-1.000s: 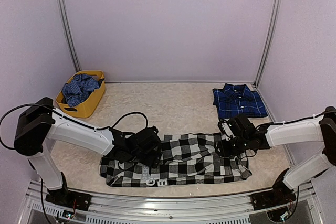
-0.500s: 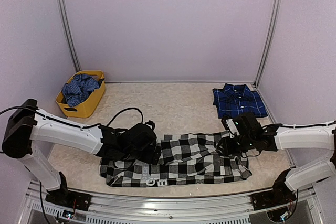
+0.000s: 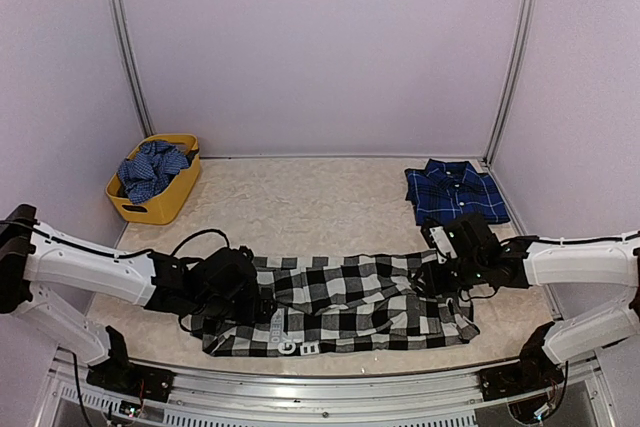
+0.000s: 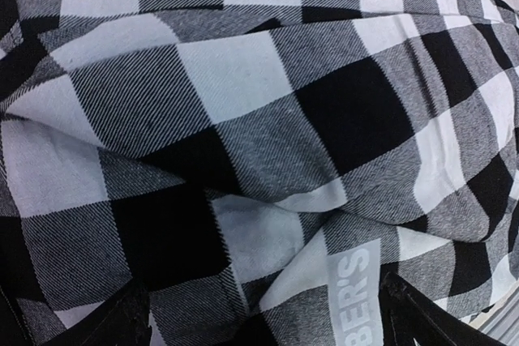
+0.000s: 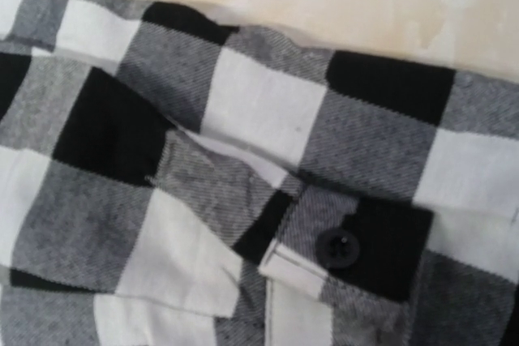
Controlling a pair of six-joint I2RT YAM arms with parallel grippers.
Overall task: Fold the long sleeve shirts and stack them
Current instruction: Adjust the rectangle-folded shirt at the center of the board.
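Top external view is showing the black-and-white check shirt [image 3: 350, 302] lying long across the near part of the table [image 3: 320, 197], between the two arms. It is looking partly folded into a band, with wrinkles and uneven edges. The navy plaid shirt [image 3: 455, 192] is resting at the far right corner, well apart from it, already folded flat with the collar showing. The left tool [image 3: 255, 299] is hanging low over the left end of the check shirt. In the left wrist view its two fingers [image 4: 122, 318] are standing wide apart over the cloth and its white lettering [image 4: 353, 281], gripping nothing. The right tool [image 3: 437, 282] is sitting low at the right end of the same shirt, near a cuff with a black button [image 5: 336, 247]. Its fingers are not showing in its own view, so I cannot tell if it is closed on the cloth. A yellow basket [image 3: 150, 209] at the far left is holding a crumpled blue cloth [image 3: 150, 169]. In my judgement the task is about halfway: one shirt is looking finished, while the check shirt is needing more folds and then a place on top of the navy one.
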